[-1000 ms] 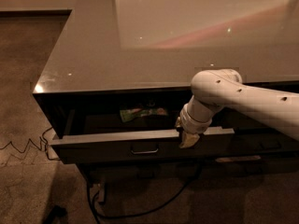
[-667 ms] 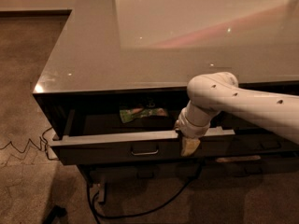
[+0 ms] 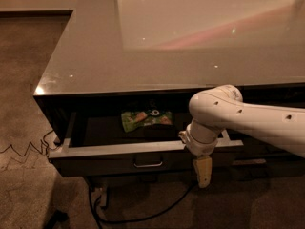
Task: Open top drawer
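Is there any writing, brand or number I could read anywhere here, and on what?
The green packet in the open top drawer: any print is too blurred to read.
The gripper, hanging before the drawer front right of the handle: no markings visible.
Nothing else carries text.

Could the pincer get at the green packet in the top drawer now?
Probably yes: the top drawer stands open with the green packet exposed, but the pincer hangs outside the drawer front and must rise over it.
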Controlling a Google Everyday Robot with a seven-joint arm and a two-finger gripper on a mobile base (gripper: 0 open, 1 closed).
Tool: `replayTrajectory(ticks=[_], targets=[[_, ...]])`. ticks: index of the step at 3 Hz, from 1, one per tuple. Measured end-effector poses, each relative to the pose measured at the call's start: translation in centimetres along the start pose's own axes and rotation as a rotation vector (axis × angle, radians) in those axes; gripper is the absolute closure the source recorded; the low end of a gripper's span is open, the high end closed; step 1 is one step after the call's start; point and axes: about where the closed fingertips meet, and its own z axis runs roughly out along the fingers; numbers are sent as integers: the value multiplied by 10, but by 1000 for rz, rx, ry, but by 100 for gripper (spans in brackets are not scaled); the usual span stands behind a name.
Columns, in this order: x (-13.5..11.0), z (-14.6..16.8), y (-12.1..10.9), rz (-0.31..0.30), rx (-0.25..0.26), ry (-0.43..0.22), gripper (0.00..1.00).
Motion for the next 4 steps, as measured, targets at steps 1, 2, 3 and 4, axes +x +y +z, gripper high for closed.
replayTrajectory(ticks=[1, 2, 3, 4], targets=[[-1, -5, 12, 8, 7, 3, 0], [-2, -29, 24, 24, 62, -15, 0], [-1, -29, 24, 25, 62, -17, 0], [-2, -22, 33, 15, 45, -31, 0]])
